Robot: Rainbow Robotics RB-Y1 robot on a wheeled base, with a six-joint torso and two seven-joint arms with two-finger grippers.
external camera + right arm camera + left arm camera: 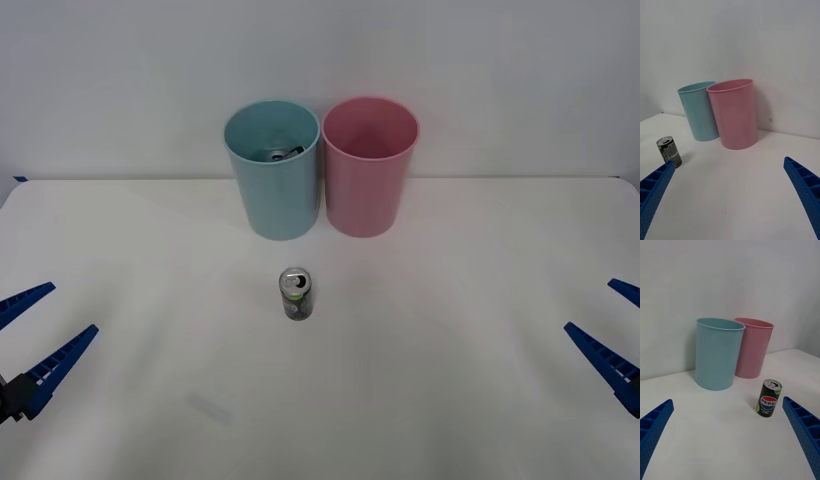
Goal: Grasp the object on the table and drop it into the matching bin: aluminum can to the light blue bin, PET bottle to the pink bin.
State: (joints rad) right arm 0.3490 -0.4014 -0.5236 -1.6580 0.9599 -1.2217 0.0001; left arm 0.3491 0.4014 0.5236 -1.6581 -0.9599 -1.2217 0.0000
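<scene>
Both open tools (35, 345) (615, 335) flank the aluminum can (296, 293); Pepsi logo (768, 402) visible.

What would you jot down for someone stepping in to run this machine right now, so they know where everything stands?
Left pincer: open, holding nothing, raised at the table's left edge.
Right pincer: open, holding nothing, raised at the right edge.
The can stands upright in the middle of the table, in front of the two bins and untouched.
The light blue bin and the pink bin stand side by side at the back; a silvery object, seemingly another can, already lies inside the blue one.
Done: nothing yet with the can on the table.
Left: grasp it and drop it into the light blue bin.
</scene>
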